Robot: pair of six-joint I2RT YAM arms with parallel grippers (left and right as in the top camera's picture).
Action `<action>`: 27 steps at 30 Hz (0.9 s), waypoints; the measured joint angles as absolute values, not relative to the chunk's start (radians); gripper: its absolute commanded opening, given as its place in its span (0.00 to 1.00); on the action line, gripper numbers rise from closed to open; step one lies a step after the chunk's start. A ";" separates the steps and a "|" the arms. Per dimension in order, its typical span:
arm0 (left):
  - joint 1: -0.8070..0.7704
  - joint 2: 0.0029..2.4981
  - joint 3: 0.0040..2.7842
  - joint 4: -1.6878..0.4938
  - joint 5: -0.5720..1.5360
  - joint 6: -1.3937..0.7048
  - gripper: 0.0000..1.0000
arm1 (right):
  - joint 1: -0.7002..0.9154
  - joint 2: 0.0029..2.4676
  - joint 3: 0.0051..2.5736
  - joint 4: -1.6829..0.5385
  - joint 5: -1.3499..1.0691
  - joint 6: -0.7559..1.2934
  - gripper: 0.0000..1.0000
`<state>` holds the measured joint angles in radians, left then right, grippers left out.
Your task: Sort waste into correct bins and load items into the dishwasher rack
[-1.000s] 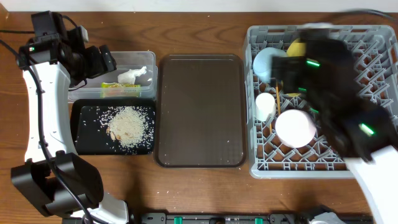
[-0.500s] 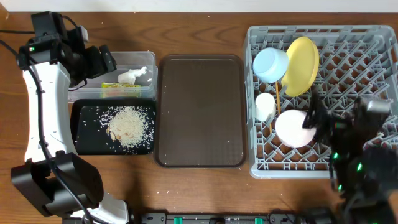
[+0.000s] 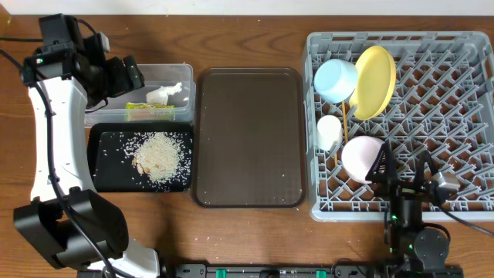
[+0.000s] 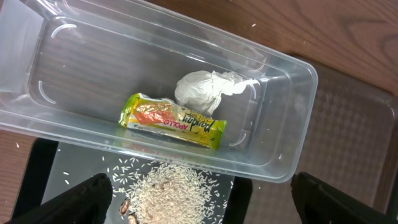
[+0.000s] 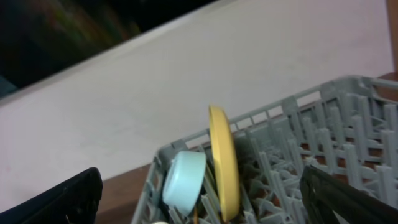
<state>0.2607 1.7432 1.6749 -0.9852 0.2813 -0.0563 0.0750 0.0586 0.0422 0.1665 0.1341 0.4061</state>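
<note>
The grey dishwasher rack point(image 3: 455, 116) holds a yellow plate point(image 3: 374, 81) on edge, a light blue bowl point(image 3: 336, 79), a small white cup point(image 3: 329, 130) and a white bowl point(image 3: 361, 158). A thin wooden chopstick point(image 3: 346, 120) shows between cup and plate. My right gripper point(image 3: 405, 166) hangs open at the rack's near edge, beside the white bowl, holding nothing. Its wrist view shows the plate point(image 5: 222, 162) and blue bowl point(image 5: 185, 183). My left gripper point(image 3: 131, 76) stands open and empty above the clear tub point(image 4: 292, 124), which holds the tissue point(image 4: 208, 90) and wrapper point(image 4: 173, 119). Rice point(image 3: 160, 154) lies in the black tray point(image 3: 104, 174).
A large brown serving tray point(image 3: 248, 137) lies between the bins and the rack. The left arm's white links point(image 3: 50, 147) run down the table's left side. A pale wall point(image 5: 155, 81) stands behind the rack.
My right arm has pulled back from over the rack to its near edge, uncovering the plate and bowls. The left arm has not moved.
</note>
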 measured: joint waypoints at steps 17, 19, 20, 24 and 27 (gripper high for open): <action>0.261 1.743 1.675 -0.985 0.281 -0.056 0.95 | 0.075 0.012 0.007 -0.060 0.102 0.303 0.99; 0.261 1.743 1.675 -0.985 0.281 -0.056 0.95 | 0.075 0.012 0.007 -0.060 0.102 0.302 0.99; 0.261 1.743 1.675 -0.985 0.281 -0.056 0.95 | 0.075 0.012 0.007 -0.060 0.102 0.302 0.99; 0.261 1.743 1.675 -0.985 0.281 -0.056 0.95 | 0.075 0.012 0.007 -0.060 0.101 0.274 0.99; 0.261 1.743 1.675 -0.985 0.281 -0.056 0.95 | 0.075 0.012 0.007 -0.060 0.088 0.212 0.99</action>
